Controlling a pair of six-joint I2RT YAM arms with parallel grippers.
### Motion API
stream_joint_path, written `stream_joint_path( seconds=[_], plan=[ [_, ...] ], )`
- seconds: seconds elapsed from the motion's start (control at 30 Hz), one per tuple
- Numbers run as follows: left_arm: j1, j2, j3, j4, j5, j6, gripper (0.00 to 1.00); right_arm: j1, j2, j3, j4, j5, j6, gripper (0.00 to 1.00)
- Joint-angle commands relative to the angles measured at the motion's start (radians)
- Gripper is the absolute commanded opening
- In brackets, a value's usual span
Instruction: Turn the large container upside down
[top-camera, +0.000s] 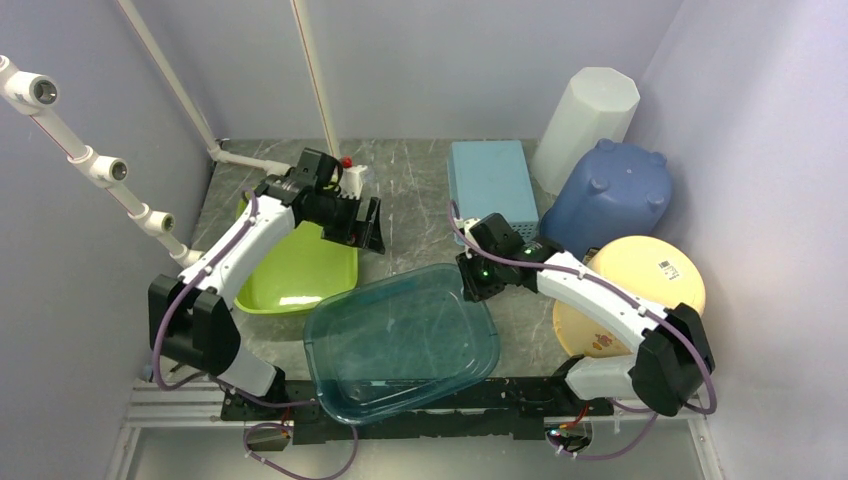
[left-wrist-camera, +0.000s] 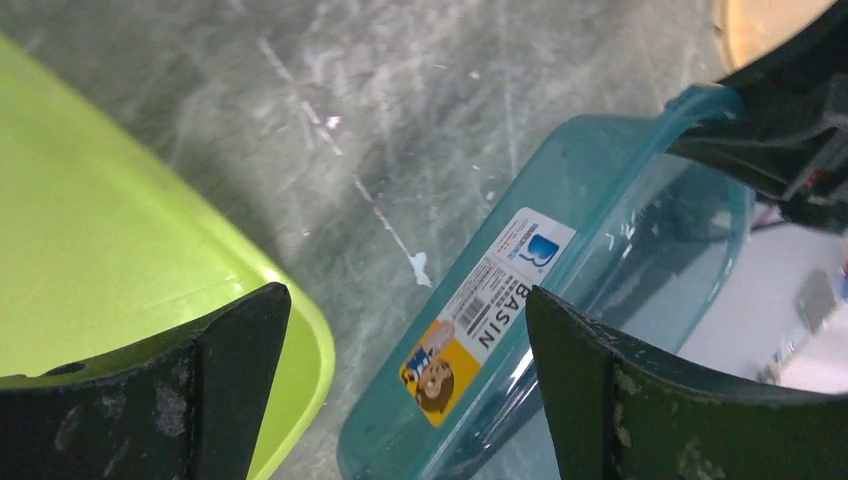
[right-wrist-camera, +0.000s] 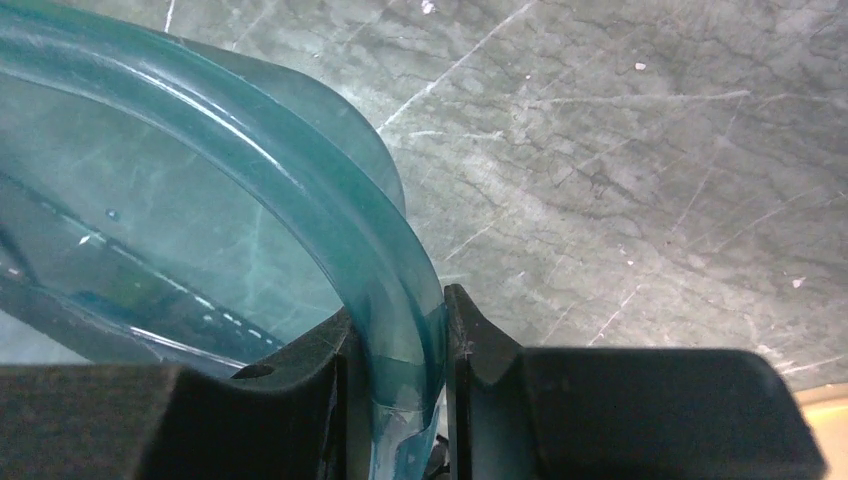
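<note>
So the see-through teal basin (top-camera: 400, 340) sits in the near middle of the table (top-camera: 410, 190), opening facing up, with its near edge hanging over the rail where the arms are bolted. It's not flipped yet. The right gripper (top-camera: 472, 280) is clamped on the basin's far-right corner. In the right wrist view the rim (right-wrist-camera: 300, 200) runs straight down between the two fingers (right-wrist-camera: 330, 360), pinched tight on both sides. The left gripper (top-camera: 362, 228) is spread wide with nothing in it, hanging over the far right edge of the lime green basin (top-camera: 300, 275), which lies just left of the teal one. From the left wrist camera you can see the gray tabletop between its fingers, plus a sticker (left-wrist-camera: 490, 310) on the teal wall that reads BASIN. Other stuff around: a light blue box (top-camera: 492, 180) at the far middle, a white bin (top-camera: 585, 115) and an upside-down blue tub (top-camera: 610, 200) at the far right, and a yellow round dish (top-camera: 640, 290) under the right arm.
</note>
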Motion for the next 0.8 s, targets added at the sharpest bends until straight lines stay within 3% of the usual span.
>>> stream_joint_path(
  seconds=[0.0, 0.33, 0.63, 0.77],
  plan=[
    [-0.002, 0.056, 0.079, -0.09, 0.273, 0.176, 0.93, 0.012, -0.044, 0.07, -0.038, -0.03, -0.041, 0.0],
    [-0.046, 0.05, 0.121, -0.229, 0.548, 0.311, 0.94, 0.012, -0.131, 0.099, -0.024, 0.148, 0.019, 0.0],
    [-0.145, 0.041, 0.103, -0.262, 0.324, 0.277, 0.91, 0.012, -0.277, 0.07, 0.118, 0.116, -0.052, 0.0],
    [-0.169, 0.032, 0.148, -0.278, 0.313, 0.27, 0.73, 0.012, -0.301, 0.074, 0.13, 0.153, -0.066, 0.0]
  ],
)
